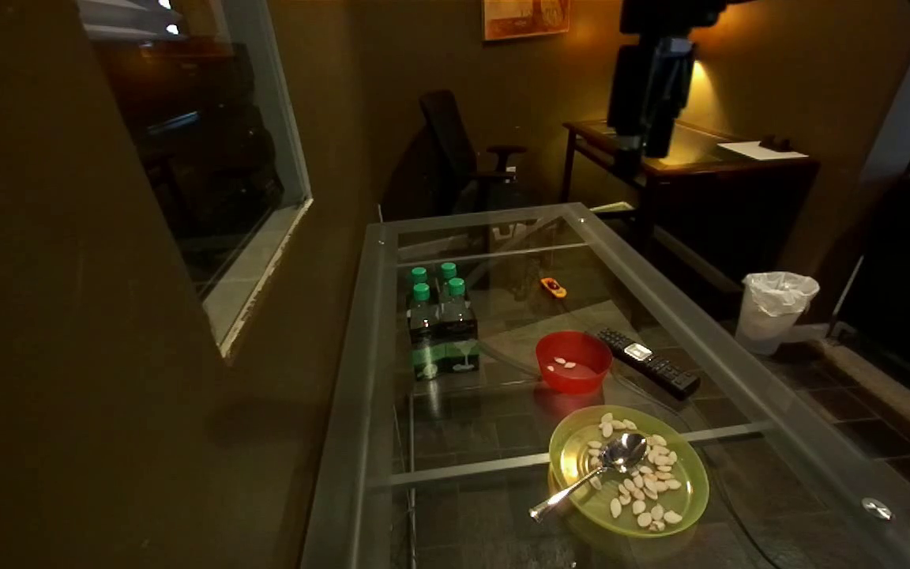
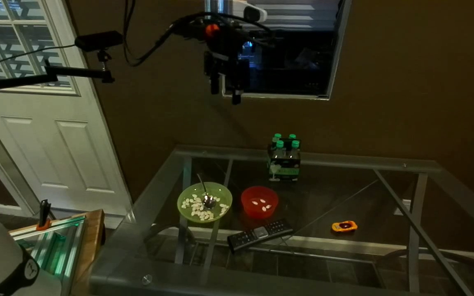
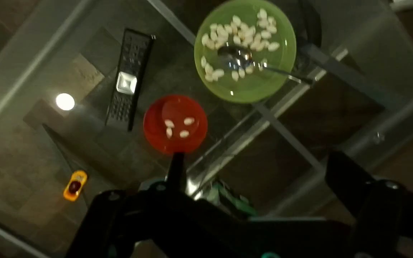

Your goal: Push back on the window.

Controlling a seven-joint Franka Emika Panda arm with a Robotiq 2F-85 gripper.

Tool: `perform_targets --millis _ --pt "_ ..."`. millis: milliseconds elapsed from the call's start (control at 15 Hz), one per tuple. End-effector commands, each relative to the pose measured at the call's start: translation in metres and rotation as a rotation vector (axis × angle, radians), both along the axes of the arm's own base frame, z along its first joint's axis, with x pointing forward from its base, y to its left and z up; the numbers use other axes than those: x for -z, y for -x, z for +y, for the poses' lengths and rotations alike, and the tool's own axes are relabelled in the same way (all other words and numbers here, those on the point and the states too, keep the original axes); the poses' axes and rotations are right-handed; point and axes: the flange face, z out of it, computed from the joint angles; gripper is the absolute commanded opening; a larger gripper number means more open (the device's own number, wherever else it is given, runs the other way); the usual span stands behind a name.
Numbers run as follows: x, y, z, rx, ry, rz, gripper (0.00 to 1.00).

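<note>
The window (image 1: 202, 158) is a dark glass pane in a pale frame, set in the brown wall at the left of an exterior view. It also shows at the top in an exterior view (image 2: 294, 61), partly hidden by the arm. My black gripper (image 1: 642, 150) hangs fingers down, high above the table and well apart from the window. In an exterior view the gripper (image 2: 225, 94) overlaps the window's lower left corner. In the wrist view the gripper's fingers (image 3: 256, 161) are wide apart with nothing held between them. The window is out of the wrist view.
The glass table (image 1: 352, 395) stands along the wall. On it are a green plate (image 1: 684, 506) with seeds and a spoon, a red bowl (image 1: 573, 379), a remote (image 1: 660, 371), a bottle pack (image 1: 443, 348) and a yellow toy (image 1: 554, 288). A camera arm (image 2: 80, 73) stands near the door.
</note>
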Motion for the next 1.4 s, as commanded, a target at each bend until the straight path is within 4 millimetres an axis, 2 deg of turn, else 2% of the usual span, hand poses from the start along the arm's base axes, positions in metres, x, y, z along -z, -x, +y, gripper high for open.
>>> perform_targets --millis 0,133,333,667,733,800,933,1067,1333 --pt "-0.022 -0.063 0.017 0.055 -0.166 -0.102 0.73" --pt "-0.025 -0.085 0.042 0.073 -0.272 -0.141 0.6" --pt "-0.03 -0.107 0.079 0.1 -0.431 -0.183 0.37" --pt "-0.028 -0.122 0.14 0.111 -0.695 -0.18 0.02" --pt "-0.03 -0.122 0.151 0.111 -0.747 -0.175 0.01" --pt "-0.025 -0.113 0.133 0.106 -0.649 -0.177 0.13" --pt "-0.025 -0.114 0.149 0.104 -0.7 -0.17 0.02" --pt "-0.026 -0.116 0.151 0.104 -0.708 -0.17 0.0" --pt "-0.031 -0.12 0.175 0.083 -0.872 -0.246 0.0"
